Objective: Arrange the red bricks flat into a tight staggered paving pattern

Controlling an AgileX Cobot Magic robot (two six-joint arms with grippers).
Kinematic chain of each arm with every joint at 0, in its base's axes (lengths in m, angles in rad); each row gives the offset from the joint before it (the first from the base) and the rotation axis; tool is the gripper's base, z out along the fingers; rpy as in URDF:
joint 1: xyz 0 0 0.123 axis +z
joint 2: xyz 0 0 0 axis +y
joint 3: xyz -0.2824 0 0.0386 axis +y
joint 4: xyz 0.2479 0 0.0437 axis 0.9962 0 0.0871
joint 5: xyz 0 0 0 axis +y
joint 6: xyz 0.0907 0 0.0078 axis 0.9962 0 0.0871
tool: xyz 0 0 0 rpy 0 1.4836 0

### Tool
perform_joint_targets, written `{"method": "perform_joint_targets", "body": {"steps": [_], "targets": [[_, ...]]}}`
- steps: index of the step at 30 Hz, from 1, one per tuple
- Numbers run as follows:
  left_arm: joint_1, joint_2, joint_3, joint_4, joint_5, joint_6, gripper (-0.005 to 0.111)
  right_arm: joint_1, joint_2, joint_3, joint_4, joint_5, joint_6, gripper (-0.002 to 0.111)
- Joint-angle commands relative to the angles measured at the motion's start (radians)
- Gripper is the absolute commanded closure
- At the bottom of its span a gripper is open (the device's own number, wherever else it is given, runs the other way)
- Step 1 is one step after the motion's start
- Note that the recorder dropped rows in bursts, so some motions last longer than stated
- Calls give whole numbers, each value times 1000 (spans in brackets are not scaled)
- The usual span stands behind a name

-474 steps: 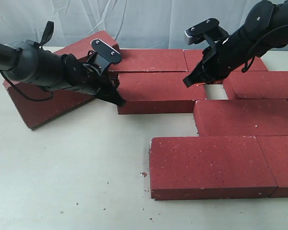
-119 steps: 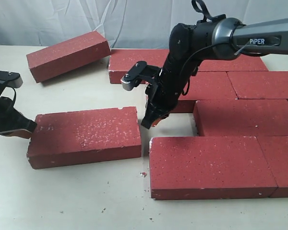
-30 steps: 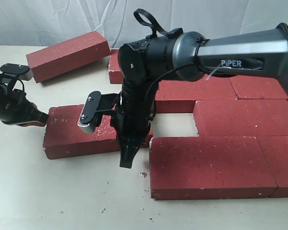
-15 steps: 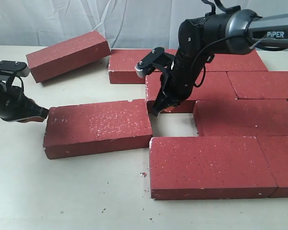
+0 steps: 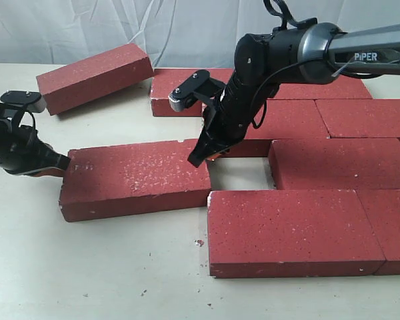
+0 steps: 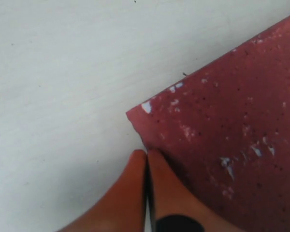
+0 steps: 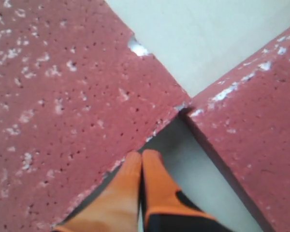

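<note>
The left arm reaches in low from the left edge. The left end effector points right along the bench, and its orange fingers are pressed together with nothing between them. The tips touch the left end of a loose brick close to a chipped corner. The right arm comes in from the upper right and bends steeply down at the wrist. The right end effector is also closed and empty, its tips against the loose brick's right end. That brick lies flat and slightly skewed, its right end just beside the front row of the laid red bricks. A patch of bare bench separates it from the middle row. Another brick sits angled at the far left, well apart.
</note>
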Motion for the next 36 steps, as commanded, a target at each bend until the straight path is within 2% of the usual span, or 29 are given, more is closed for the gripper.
{"method": "perform_joint_targets", "body": {"steps": [1, 9, 14, 25, 30, 36], "targets": [[-9, -2, -12, 3, 29, 12, 107, 5, -4, -10, 12, 81, -23, 109], [-9, -2, -12, -19, 36, 27, 107, 5, -9, -16, -17, 114, -23, 109], [-11, 36, -12, -139, 27, 138, 107, 5, -74, -16, -31, 125, -15, 109], [-6, 69, -31, -86, 25, 131, 107, 3, -78, -16, -83, 119, 7, 109], [38, 15, -31, -45, 35, 92, 107, 3, -10, -16, -177, 53, 7, 109], [79, -1, -31, -37, 36, 60, 107, 3, 25, -16, -182, -28, 14, 109]]}}
